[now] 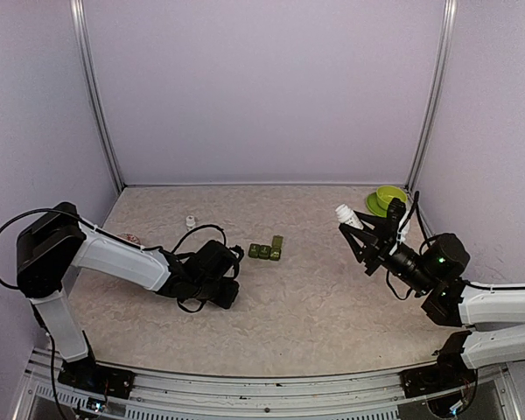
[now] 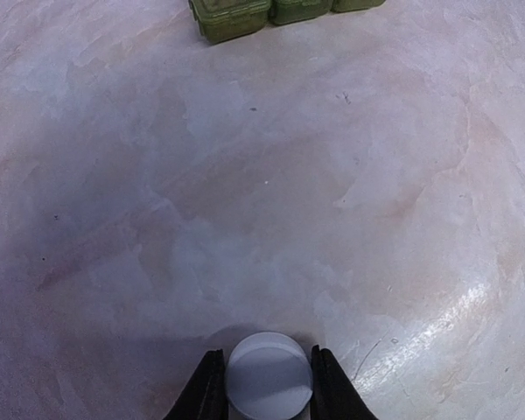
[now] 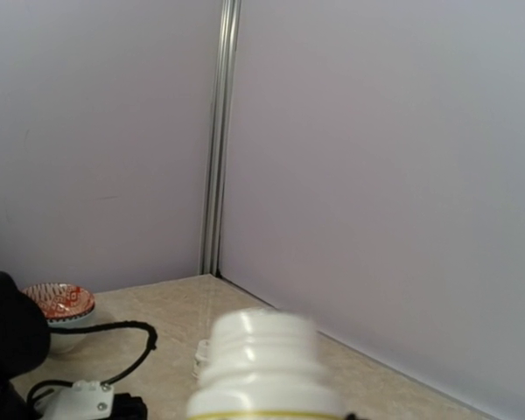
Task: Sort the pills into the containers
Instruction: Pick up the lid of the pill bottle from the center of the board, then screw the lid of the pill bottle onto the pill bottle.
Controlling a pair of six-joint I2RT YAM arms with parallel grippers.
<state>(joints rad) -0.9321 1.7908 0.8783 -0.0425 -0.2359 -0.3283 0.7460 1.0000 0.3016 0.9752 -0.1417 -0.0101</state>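
A round white bottle cap lies on the table with my left gripper (image 2: 269,389) shut on it, one black finger (image 2: 203,394) pressed against each side. Ahead of it sit the dark green containers (image 2: 232,13), the right-hand one with its lid open; the top view has them at mid-table (image 1: 267,250), just right of the left gripper (image 1: 234,276). My right gripper (image 1: 359,229) is raised above the table's right side, shut on a white pill bottle (image 1: 346,216). The bottle's threaded neck (image 3: 262,350) has no cap on it and points away from the wrist; the fingers are hidden there.
A lime-green bowl (image 1: 388,199) on its saucer stands in the back right corner. A small white bottle stands at the back left. A red-patterned dish (image 3: 59,302) sits near the left wall. The left arm's cable (image 1: 197,232) loops over the table.
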